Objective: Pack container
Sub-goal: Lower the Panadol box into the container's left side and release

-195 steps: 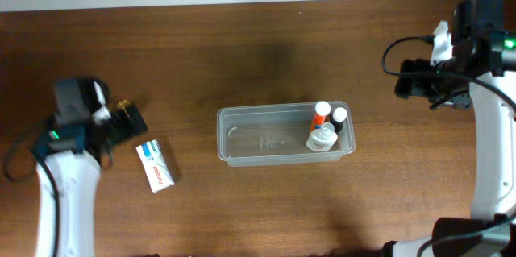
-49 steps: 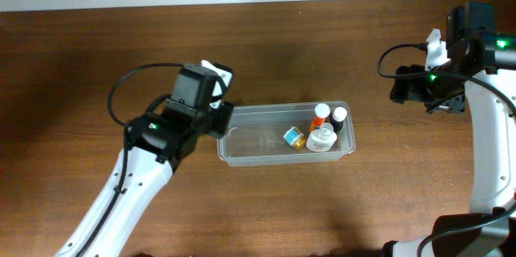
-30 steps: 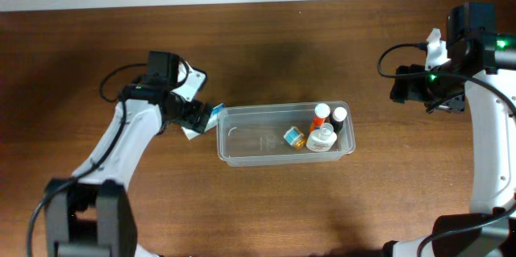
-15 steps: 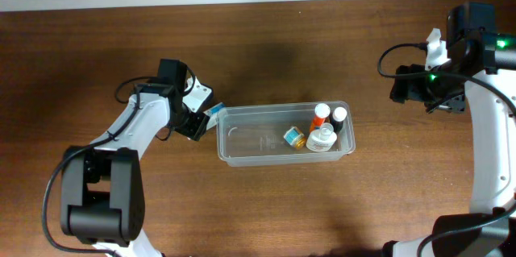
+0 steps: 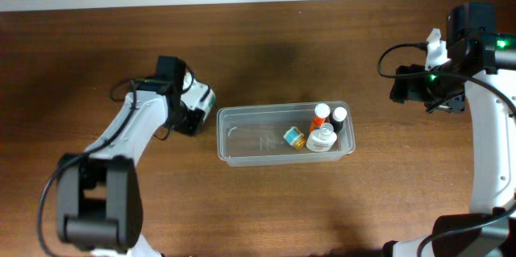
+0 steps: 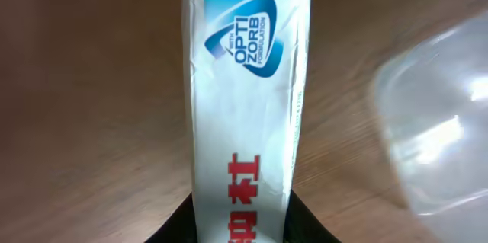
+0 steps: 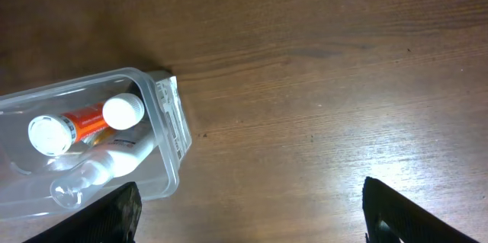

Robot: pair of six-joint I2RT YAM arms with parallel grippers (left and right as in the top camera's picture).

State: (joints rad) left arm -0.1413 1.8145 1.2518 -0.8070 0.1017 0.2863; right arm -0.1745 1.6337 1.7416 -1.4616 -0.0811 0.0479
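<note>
On the brown wooden worktop (image 5: 266, 55), near its middle, stands the container (image 5: 250, 138): a clear, shallow plastic tub with rounded corners and a rim, open side up and sitting flat. Its long axis runs left to right in the overhead view, and the short end carrying a white label (image 7: 172, 117) faces the right arm. Judged light, thin-walled and somewhat flexible, with smooth, slippery sides; it would likely skid if nudged. The best hold is over the rim of a long wall or at a short end, well away from the contents. The left half is bare and the right half is occupied. Just beside its left end, apart from it as far as can be told, is a white and blue carton (image 6: 244, 121) printed "OPTI ZORB". The left pincer (image 5: 196, 105) has its fingers closed on the carton's sides, and the carton's length points away from the wrist, with the tub's corner to one side. Well apart at the far right of the worktop, the right pincer (image 7: 250, 197) has its fingers spread wide and empty. Contents of the tub, all at the right end: a clear squat bottle (image 5: 322, 138), an orange bottle with a white cap (image 5: 321, 113), a dark bottle with a white cap (image 5: 339, 117), and a small blue and yellow item (image 5: 293, 137).
</note>
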